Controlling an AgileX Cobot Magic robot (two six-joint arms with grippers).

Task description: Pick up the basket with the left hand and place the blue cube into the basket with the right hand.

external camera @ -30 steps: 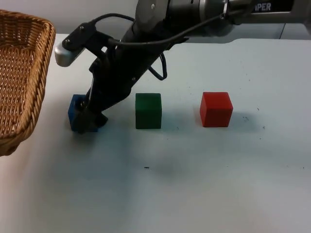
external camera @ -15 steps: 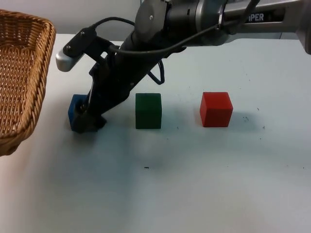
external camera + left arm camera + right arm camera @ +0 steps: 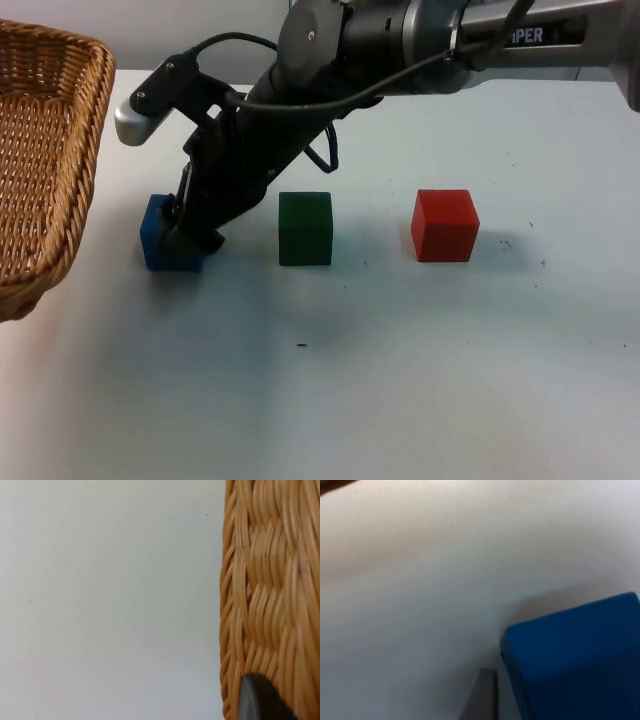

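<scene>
The blue cube (image 3: 158,240) sits on the white table, left of the green cube. My right arm reaches across from the right, and my right gripper (image 3: 188,232) is down on the blue cube's right side, closing on it. Close up, the blue cube (image 3: 575,660) stands on the table with a thin shadow beside it. The wicker basket (image 3: 40,160) hangs large at the left edge, held up by my left gripper. A black fingertip (image 3: 260,700) of that gripper lies against the basket's woven wall (image 3: 270,590).
A green cube (image 3: 305,228) stands just right of the right gripper, and a red cube (image 3: 445,225) farther right. The table's near half lies in front of the cubes. The grey partition wall runs along the back.
The right gripper's fingers have shifted slightly up and in at the blue cube, so more of the cube's lower front shows. The basket and the other cubes have not moved.
</scene>
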